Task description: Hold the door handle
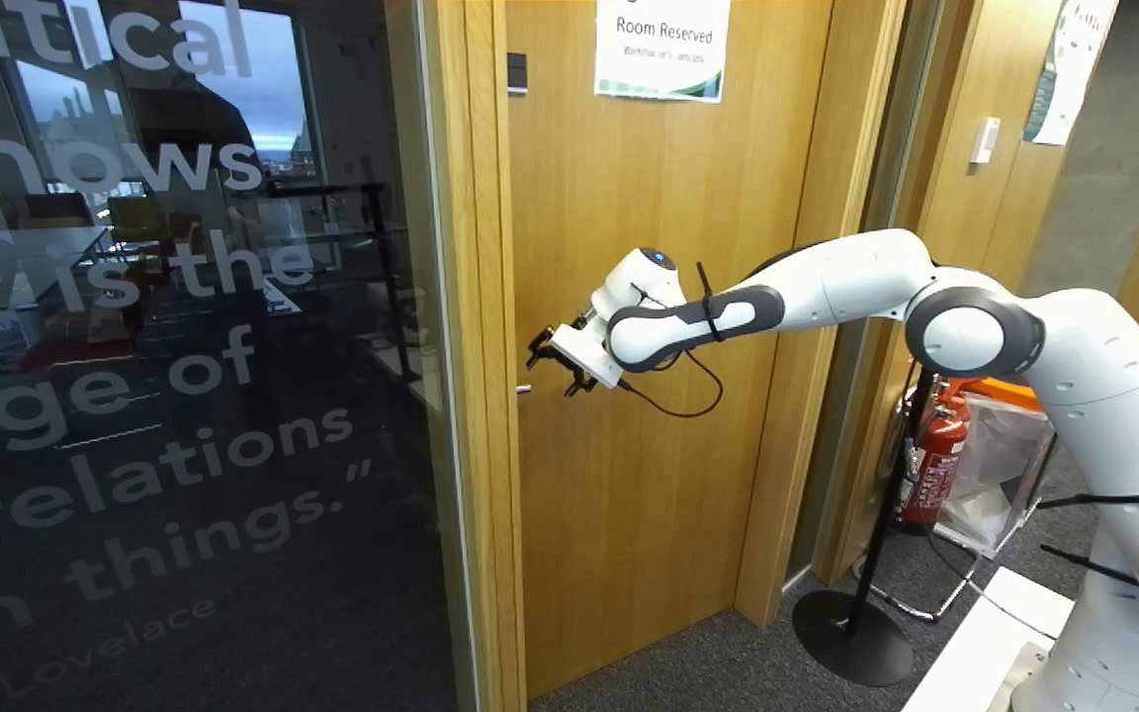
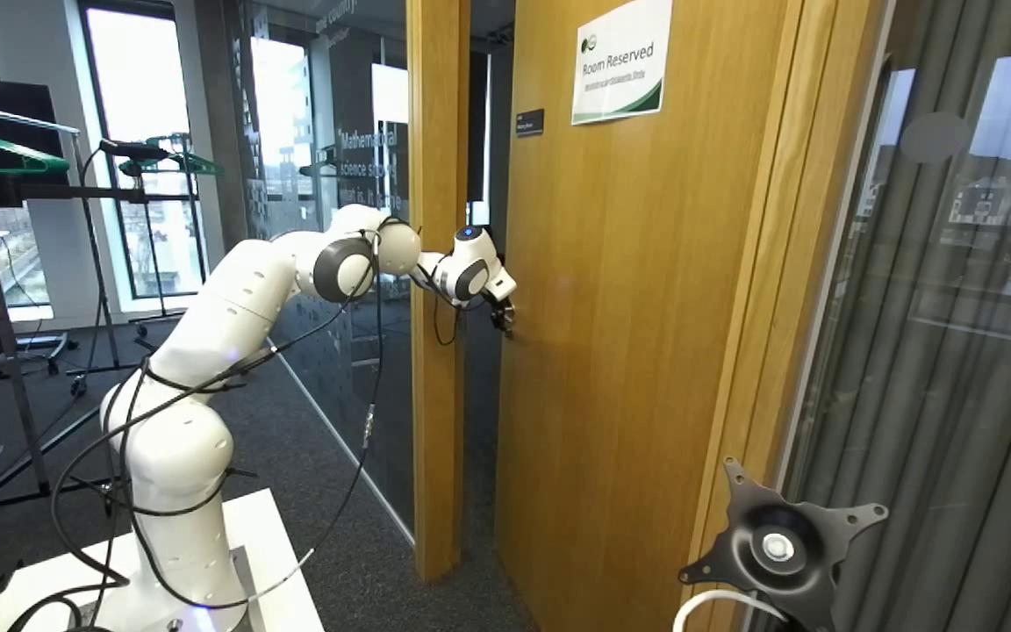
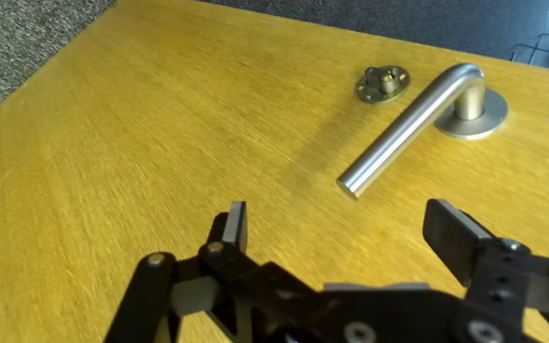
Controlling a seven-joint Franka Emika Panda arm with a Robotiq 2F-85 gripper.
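A glass partition (image 1: 184,485) with pale lettering fills the nine o'clock side in an exterior view. The wooden door (image 2: 633,316) stands ajar in an exterior view, a dark gap between its edge and the door frame (image 2: 438,421). The white Franka arm (image 1: 836,284) reaches toward it from four o'clock in an exterior view, where a red fire extinguisher (image 1: 937,460) shows between three and four. A "Room Reserved" paper sign (image 2: 621,66) hangs toward twelve o'clock on the door. In the wrist view the black claw (image 3: 337,210) is spread wide, its fingers well apart. Between one and two o'clock from it is the metal lever handle (image 3: 405,127), near but apart from the fingertips, its free end pointing between seven and eight. A lock fitting (image 3: 383,85) sits beside the handle, between ten and eleven o'clock.
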